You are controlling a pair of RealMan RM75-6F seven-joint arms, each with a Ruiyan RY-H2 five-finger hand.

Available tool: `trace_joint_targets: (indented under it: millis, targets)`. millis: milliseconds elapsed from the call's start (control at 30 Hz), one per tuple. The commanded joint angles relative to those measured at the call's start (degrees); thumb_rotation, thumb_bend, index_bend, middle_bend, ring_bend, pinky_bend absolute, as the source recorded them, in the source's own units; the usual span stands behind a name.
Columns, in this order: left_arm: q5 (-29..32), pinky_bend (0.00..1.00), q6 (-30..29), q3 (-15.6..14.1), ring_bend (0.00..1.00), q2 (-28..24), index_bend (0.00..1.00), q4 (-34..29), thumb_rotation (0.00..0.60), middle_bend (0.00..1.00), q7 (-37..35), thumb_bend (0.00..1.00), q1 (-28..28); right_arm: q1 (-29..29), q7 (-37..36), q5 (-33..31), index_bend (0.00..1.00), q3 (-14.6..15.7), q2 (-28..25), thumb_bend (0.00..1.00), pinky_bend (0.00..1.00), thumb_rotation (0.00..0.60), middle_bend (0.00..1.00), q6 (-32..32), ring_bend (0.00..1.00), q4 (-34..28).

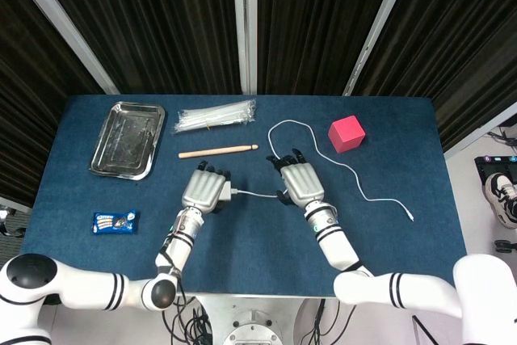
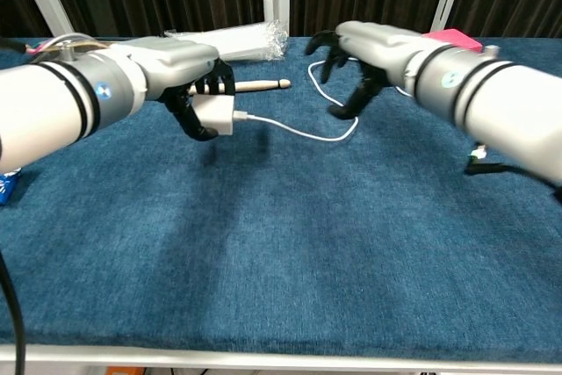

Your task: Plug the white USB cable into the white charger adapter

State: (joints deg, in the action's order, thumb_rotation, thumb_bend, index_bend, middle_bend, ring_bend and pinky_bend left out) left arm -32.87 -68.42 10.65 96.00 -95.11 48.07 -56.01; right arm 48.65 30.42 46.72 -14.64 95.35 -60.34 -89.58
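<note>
My left hand [image 1: 205, 189] [image 2: 195, 97] grips the white charger adapter [image 2: 214, 113] [image 1: 227, 195] just above the blue table. The white USB cable [image 1: 257, 195] [image 2: 299, 132] sits plugged into the adapter's right face. From there it runs right under my right hand, loops toward the back and trails off to its free end [image 1: 411, 217] at the right. My right hand [image 1: 300, 182] [image 2: 362, 56] hovers to the right of the adapter with its fingers spread, holding nothing and apart from the cable.
A pink cube [image 1: 346, 133] sits at the back right. A wooden stick [image 1: 217, 151], a bag of cable ties [image 1: 215, 115] and a metal tray [image 1: 125, 139] lie at the back left. A small blue packet [image 1: 114, 221] lies near the left front edge.
</note>
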Motion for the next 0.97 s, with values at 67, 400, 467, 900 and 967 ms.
trace_joint_targets:
  millis: [67,400,467,900,967]
  targets:
    - [-4.2,0.05,1.0,-1.4,0.13,-2.4,0.18,1.2,0.600,0.24,-3.7,0.26,2.1,-2.9,0.4,1.1,0.10,2.0,-6.3,0.26,0.00,0.600,0.23,-1.5,0.11,-4.8]
    - [-27.8,0.02,-8.2,-7.7,0.13,-18.3,0.19,0.1,0.600,0.24,-23.6,0.23,15.3,-14.7,-12.8,14.1,0.10,6.2,-24.2,0.27,0.00,0.600,0.22,-8.7,0.10,-14.9]
    - [-31.6,0.02,-11.7,-9.1,0.13,-21.7,0.19,0.8,0.600,0.24,-28.4,0.23,19.0,-18.1,-17.0,19.1,0.12,8.0,-28.2,0.27,0.00,0.600,0.22,-11.2,0.10,-15.6]
    - [-42.0,0.01,-28.0,-17.4,0.13,-32.7,0.22,0.9,0.600,0.25,-43.8,0.23,40.7,-36.2,-34.9,36.2,0.17,16.8,-37.1,0.28,0.00,0.600,0.22,-28.4,0.09,-9.1]
    - [-43.4,0.01,-29.1,-18.1,0.13,-32.2,0.22,1.1,0.600,0.25,-43.9,0.23,42.8,-37.7,-36.1,36.6,0.17,17.0,-36.6,0.28,0.00,0.600,0.22,-29.5,0.09,-7.5]
